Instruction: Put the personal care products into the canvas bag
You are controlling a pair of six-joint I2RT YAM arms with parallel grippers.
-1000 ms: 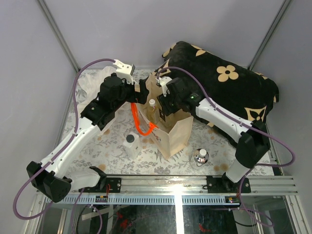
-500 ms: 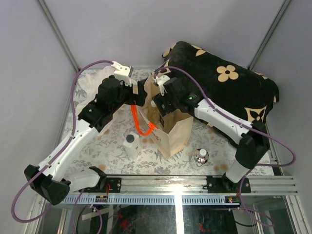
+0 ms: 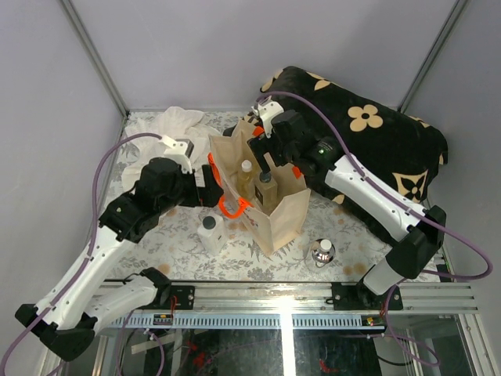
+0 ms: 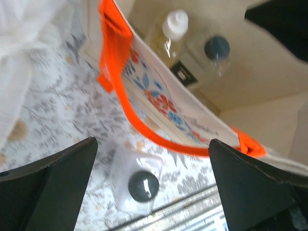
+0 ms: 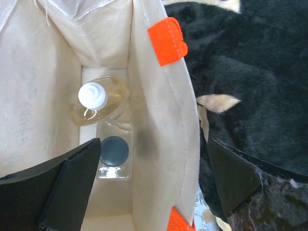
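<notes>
The left tool (image 4: 151, 142) is spread wide and has hold of nothing. It hangs just beside the left wall of the canvas bag (image 3: 282, 215), close to the orange handle (image 4: 120, 91). In the left wrist view the whitish bottle with a dark cap (image 4: 137, 185) stands upright on the surface (image 3: 172, 235) between the two fingers (image 4: 48, 192), lower than them and not touched by either.

The right tool (image 5: 154, 142) is also wide open and empty. It hovers above the bag's far rim, with one finger over the open mouth and the other over the black cushion with cream flowers (image 3: 368, 133), against which the bag's right side rests.

There are four bottles. Two stand upright inside the bag, touching each other on its floor: the amber-liquid bottle with a white cap (image 5: 96, 98) and the clear tall bottle with a dark cap (image 5: 114, 151). Two are outside on the surface: the whitish one, just beside the bag's left front, and the squat round clear bottle (image 3: 323, 252), near the bag's right front corner and apart from it.

The bag stands upright and open, with two orange tabs (image 5: 167, 41) on the rim in the right wrist view. One white cloth (image 3: 174, 121) lies bunched at the far left of the surface.
</notes>
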